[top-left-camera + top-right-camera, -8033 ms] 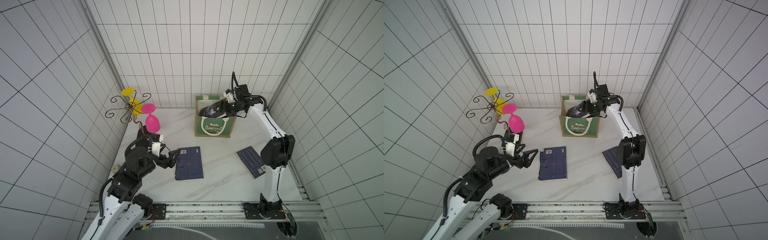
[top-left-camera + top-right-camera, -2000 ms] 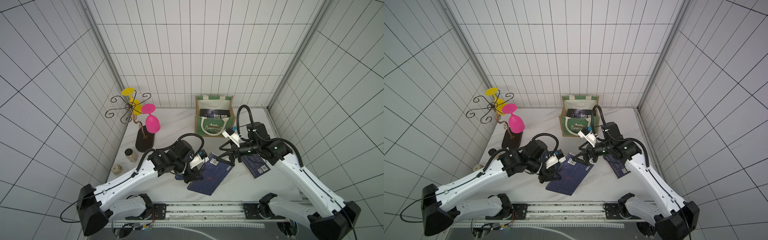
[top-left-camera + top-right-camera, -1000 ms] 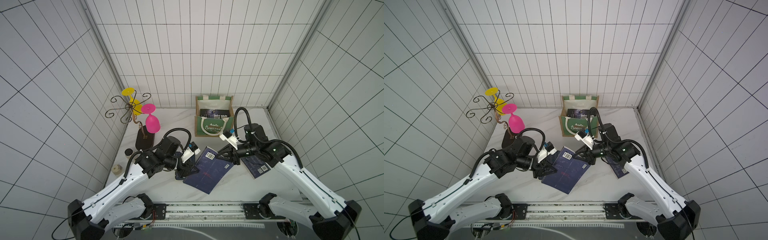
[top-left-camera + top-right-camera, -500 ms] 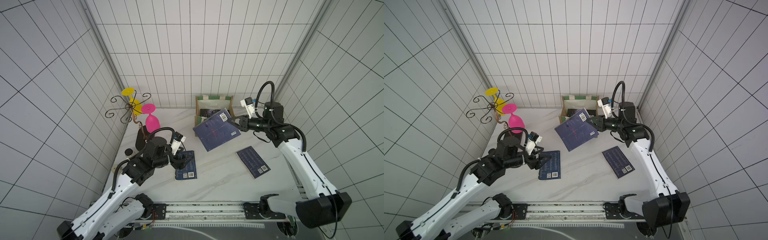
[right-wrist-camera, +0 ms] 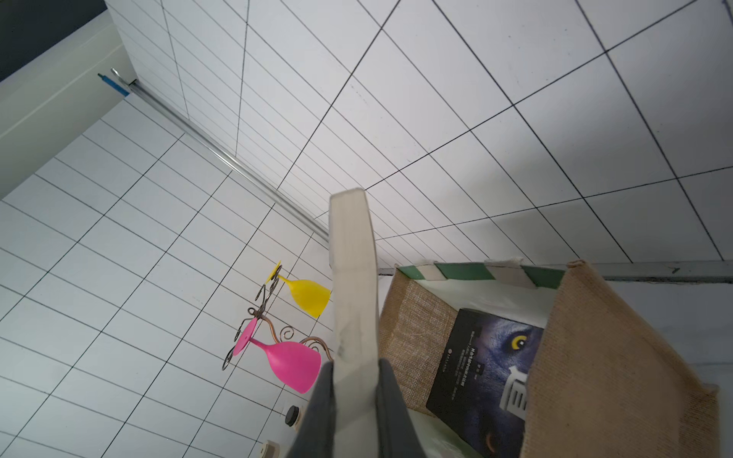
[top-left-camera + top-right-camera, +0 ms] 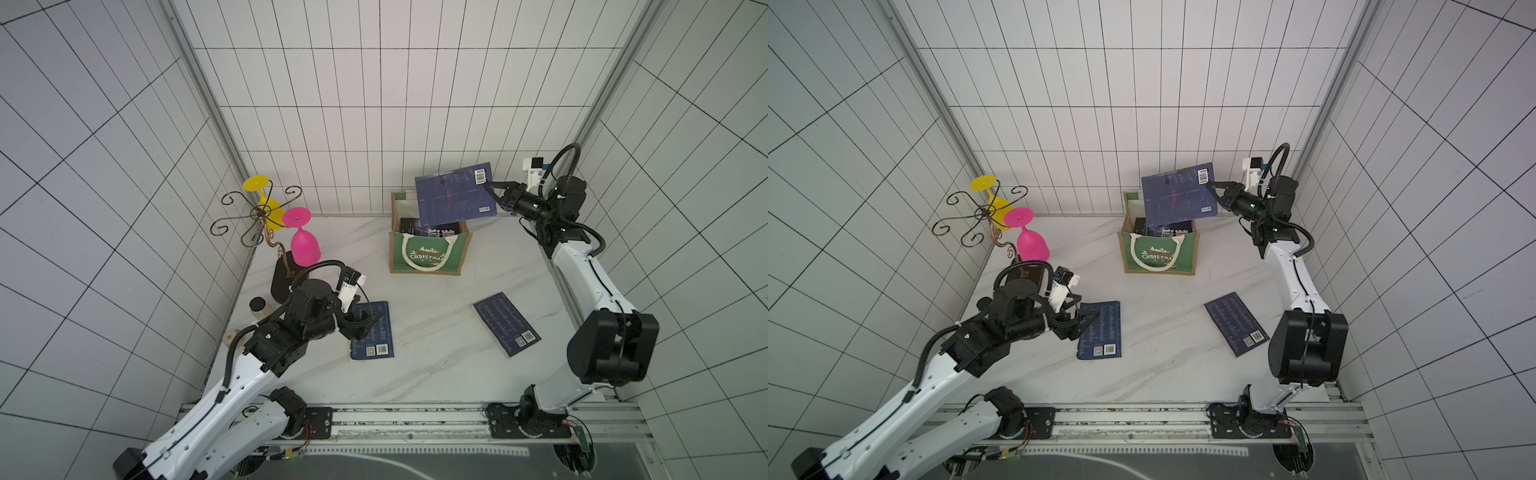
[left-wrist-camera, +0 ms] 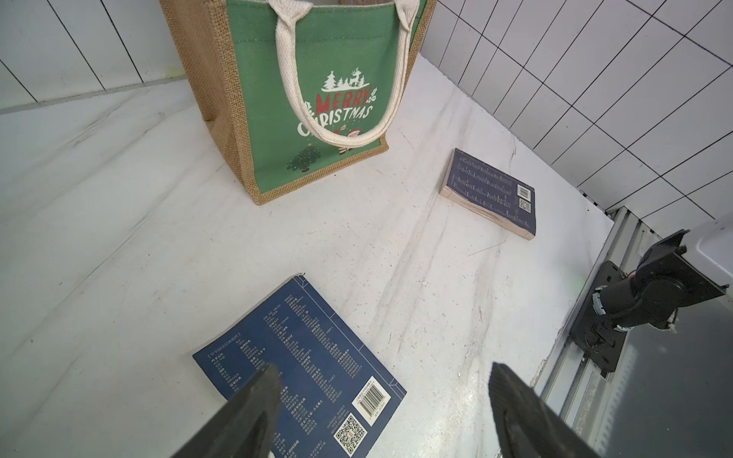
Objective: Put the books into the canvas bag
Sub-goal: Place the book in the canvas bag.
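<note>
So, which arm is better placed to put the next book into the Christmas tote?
Right. The right end effector grips a navy book above the open Christmas tote; the left end effector hangs open over a flat blue book.

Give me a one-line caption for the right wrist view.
Right gripper pinches a paperback edge-on above the canvas bag, a wolf-cover book inside.

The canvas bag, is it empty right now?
No, a dark book with a yellow eye on its cover sits inside the canvas bag.
</note>
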You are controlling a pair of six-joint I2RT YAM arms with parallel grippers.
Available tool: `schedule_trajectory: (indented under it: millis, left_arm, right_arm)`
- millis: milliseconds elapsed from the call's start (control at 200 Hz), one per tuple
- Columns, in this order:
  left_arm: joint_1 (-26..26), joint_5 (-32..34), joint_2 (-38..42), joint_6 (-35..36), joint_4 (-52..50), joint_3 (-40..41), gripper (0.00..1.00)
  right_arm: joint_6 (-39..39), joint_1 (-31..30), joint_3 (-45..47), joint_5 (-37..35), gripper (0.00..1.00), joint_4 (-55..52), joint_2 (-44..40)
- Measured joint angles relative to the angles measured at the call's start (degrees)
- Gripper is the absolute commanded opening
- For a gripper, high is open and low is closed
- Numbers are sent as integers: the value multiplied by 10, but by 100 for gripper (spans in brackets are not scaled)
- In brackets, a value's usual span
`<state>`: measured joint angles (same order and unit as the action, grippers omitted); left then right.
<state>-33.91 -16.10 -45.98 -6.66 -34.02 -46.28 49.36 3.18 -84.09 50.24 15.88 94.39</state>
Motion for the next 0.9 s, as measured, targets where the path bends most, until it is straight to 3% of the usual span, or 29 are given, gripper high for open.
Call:
schedule_trajectory:
  millis: [280, 525, 680, 900]
  left_arm:
    - [0, 0, 0, 0, 0, 0, 83]
    - [0, 0, 1, 0, 0, 0, 83]
    - [0, 0, 1, 0, 0, 0, 84]
    - [0, -2, 2, 0, 4, 0, 85]
  right_arm:
    - [-64, -35, 0, -78, 0, -72, 11]
    - [-139, -123, 0, -217, 0, -187, 13]
    - [-150, -160, -1, -286, 0, -206, 25]
    - [-149, -175, -48, -329, 0, -224, 80]
